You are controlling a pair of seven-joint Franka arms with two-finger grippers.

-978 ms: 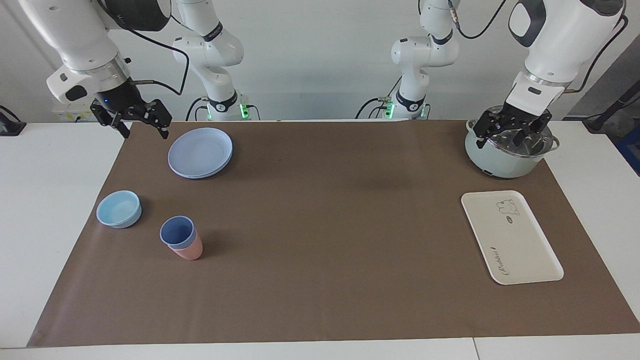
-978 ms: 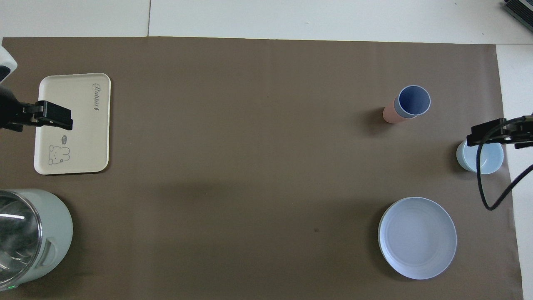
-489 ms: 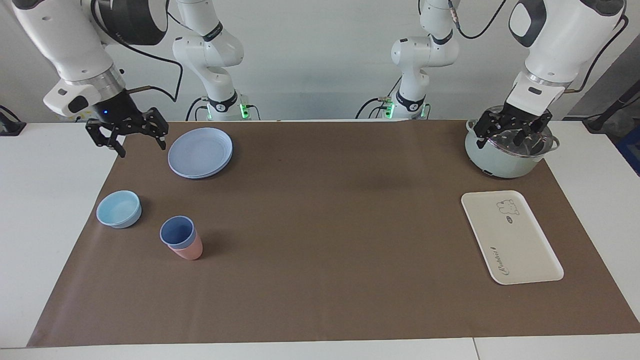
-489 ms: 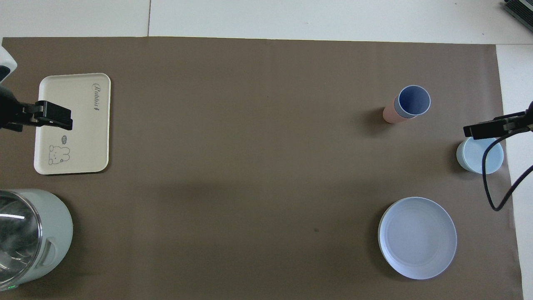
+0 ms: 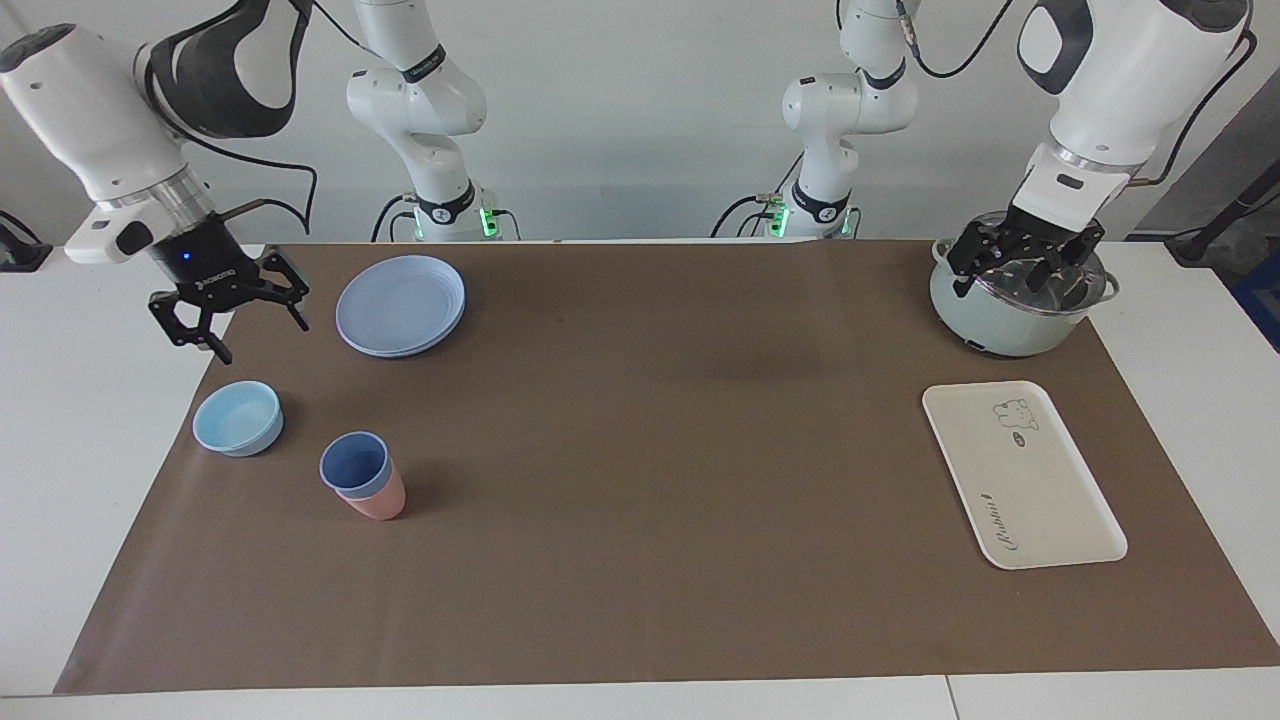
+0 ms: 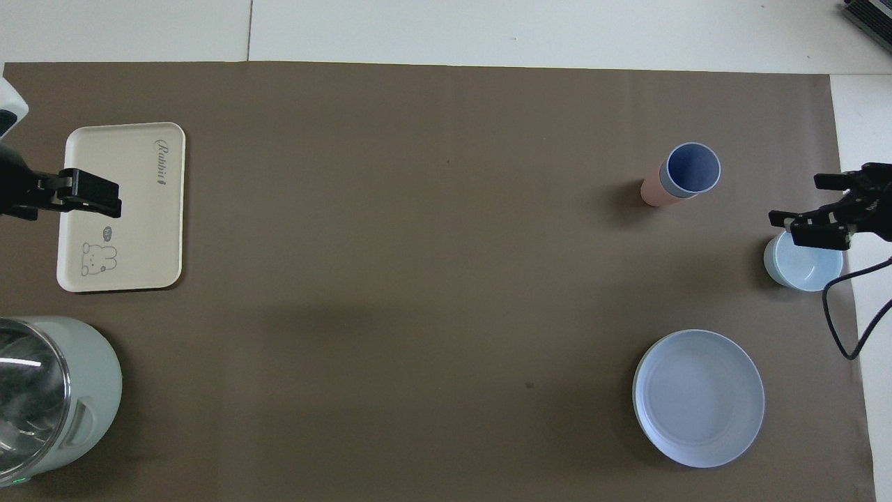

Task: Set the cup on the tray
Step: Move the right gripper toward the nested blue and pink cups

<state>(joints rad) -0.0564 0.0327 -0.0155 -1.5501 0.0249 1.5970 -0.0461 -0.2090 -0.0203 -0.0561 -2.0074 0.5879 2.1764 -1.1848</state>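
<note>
The cup (image 5: 354,463) is a periwinkle-blue tumbler standing upright, nested inside a salmon-pink tumbler (image 5: 378,502) at the right arm's end of the mat; from above I see its open mouth (image 6: 691,169). The cream tray (image 5: 1020,475) with the bear drawing lies bare at the left arm's end (image 6: 139,209). My right gripper (image 5: 262,340) (image 6: 805,202) hangs open and holds nothing, in the air over the mat's edge beside the light-blue bowl, apart from the cup. My left gripper (image 5: 1015,285) waits open above the tray.
A light-blue bowl (image 5: 238,418) sits beside the cup, toward the mat's edge. The lavender plate (image 5: 400,305) lies nearer to the robots than the cup. A pale green pot (image 5: 1010,325) with a glass lid stands nearer to the robots than the tray.
My right gripper has swung lower over the mat's edge by the bowl, turning as it went. The left arm and all the dishes stayed still.
</note>
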